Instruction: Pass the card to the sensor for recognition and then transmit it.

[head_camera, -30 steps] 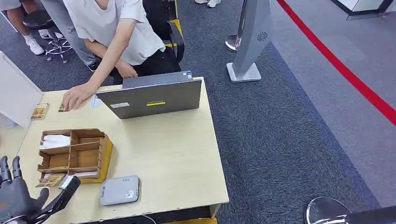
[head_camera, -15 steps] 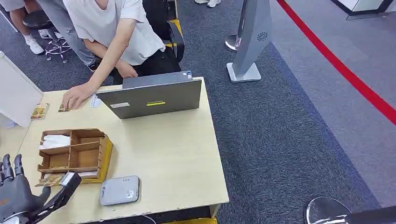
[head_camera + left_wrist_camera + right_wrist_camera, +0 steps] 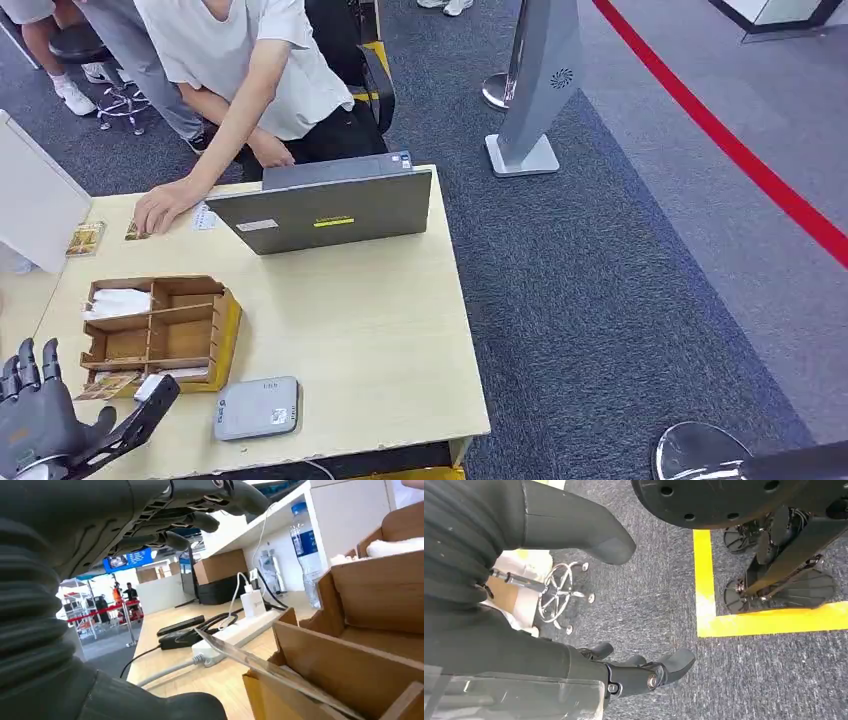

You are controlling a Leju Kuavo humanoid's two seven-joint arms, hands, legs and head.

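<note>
Peeking at frame corner, left robot hand [image 3: 40,425], card [image 3: 112,385] partly covered

Grey carpet [image 3: 600,300] crossed by a red barrier belt [image 3: 720,130]; pale wooden table [image 3: 370,340]; grey stand [image 3: 540,80] behind it.

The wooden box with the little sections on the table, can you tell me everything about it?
The wooden box is a light brown, open-topped organiser, split by thin walls into several compartments. It looks like plywood, with a yellowish side. It sits flat on the pale table, near the robot's edge. Something white fills a far compartment. Cards stick out of the nearest compartments. A grey sensor pad lies beside it. The left hand hovers close by, open, not touching it.
</note>
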